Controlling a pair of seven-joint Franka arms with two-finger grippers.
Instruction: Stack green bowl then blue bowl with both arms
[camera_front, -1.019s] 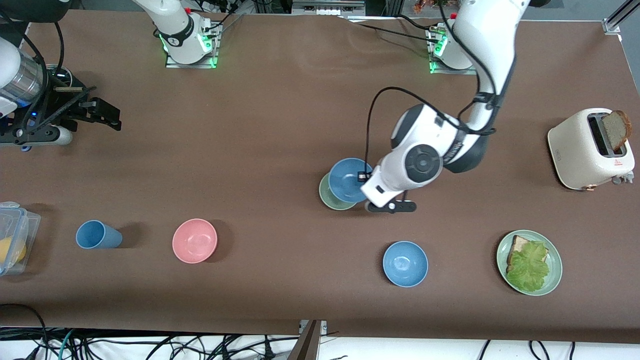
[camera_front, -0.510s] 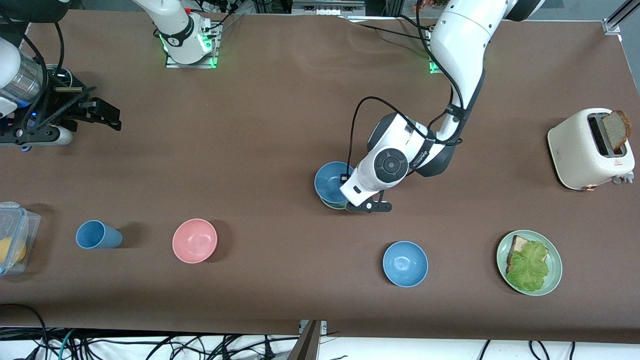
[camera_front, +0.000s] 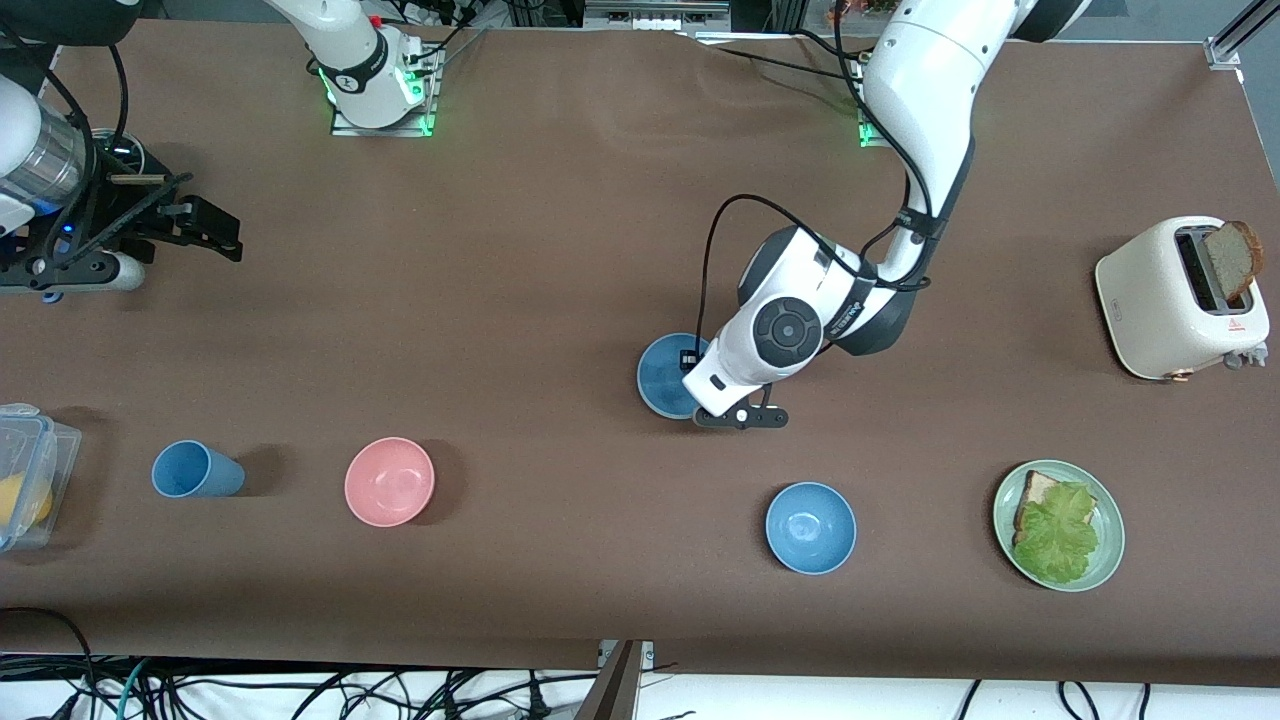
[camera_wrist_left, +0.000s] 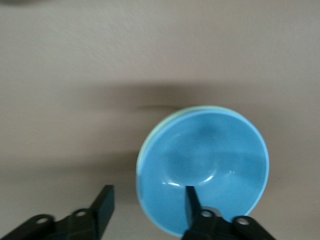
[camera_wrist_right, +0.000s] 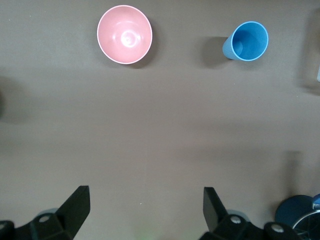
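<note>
A blue bowl (camera_front: 664, 376) sits nested in the green bowl at the middle of the table. In the left wrist view only a thin arc of the green bowl's rim (camera_wrist_left: 148, 138) shows around the blue bowl (camera_wrist_left: 210, 160). My left gripper (camera_front: 692, 388) (camera_wrist_left: 147, 192) is open and low over the stack, one finger inside the blue bowl and one outside its rim. A second blue bowl (camera_front: 810, 527) lies nearer the front camera. My right gripper (camera_front: 212, 232) (camera_wrist_right: 147, 195) is open and empty, and waits above the table at the right arm's end.
A pink bowl (camera_front: 389, 481) (camera_wrist_right: 124, 34) and a blue cup (camera_front: 192, 469) (camera_wrist_right: 248, 41) stand toward the right arm's end. A clear container (camera_front: 28, 470) sits at that table edge. A green plate (camera_front: 1112, 520) with bread and lettuce and a toaster (camera_front: 1165, 300) stand toward the left arm's end.
My left gripper carried the blue bowl sideways over the green bowl and lowered it. The blue bowl now rests inside the green bowl. The right arm has not moved.
</note>
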